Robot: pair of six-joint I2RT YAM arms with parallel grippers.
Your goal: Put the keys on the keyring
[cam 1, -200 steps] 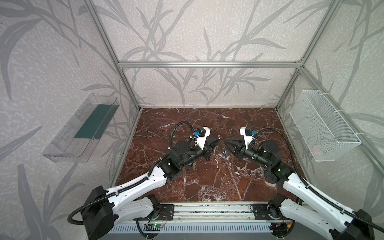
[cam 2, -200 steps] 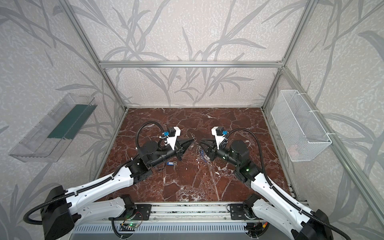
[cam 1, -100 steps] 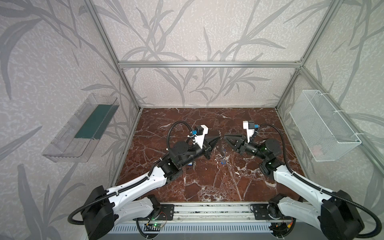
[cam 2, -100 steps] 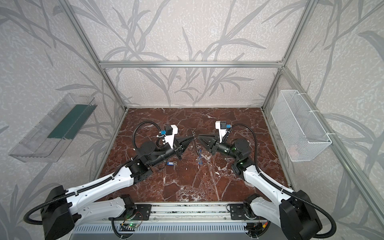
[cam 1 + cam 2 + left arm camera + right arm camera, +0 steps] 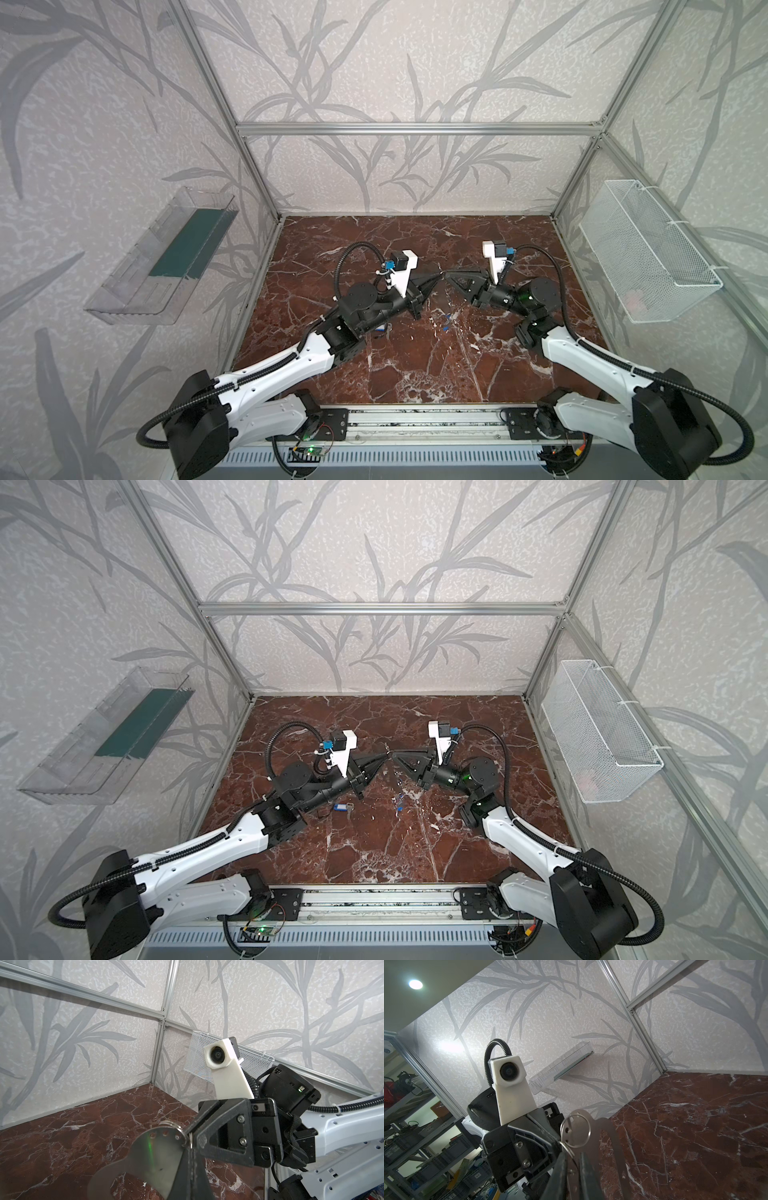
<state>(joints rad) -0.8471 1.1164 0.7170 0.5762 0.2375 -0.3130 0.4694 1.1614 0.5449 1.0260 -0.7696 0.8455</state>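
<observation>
My left gripper is shut on the keyring, a flat grey metal plate with a row of small holes, held up above the table. Tip to tip with it in both top views, my right gripper has its jaws nearly together on a small wire ring at the plate's end hole. A larger ring hangs through the holes. Blue-tagged keys dangle below the meeting point. One more key with a blue tag lies on the table beside the left arm.
A white wire basket hangs on the right wall and a clear plastic tray on the left wall. Aluminium frame posts stand at the back corners. The floor is red-brown marble.
My right gripper has risen and moved left until its tips meet the left gripper's, and its jaws have narrowed. The left gripper has lifted slightly with the plate.
</observation>
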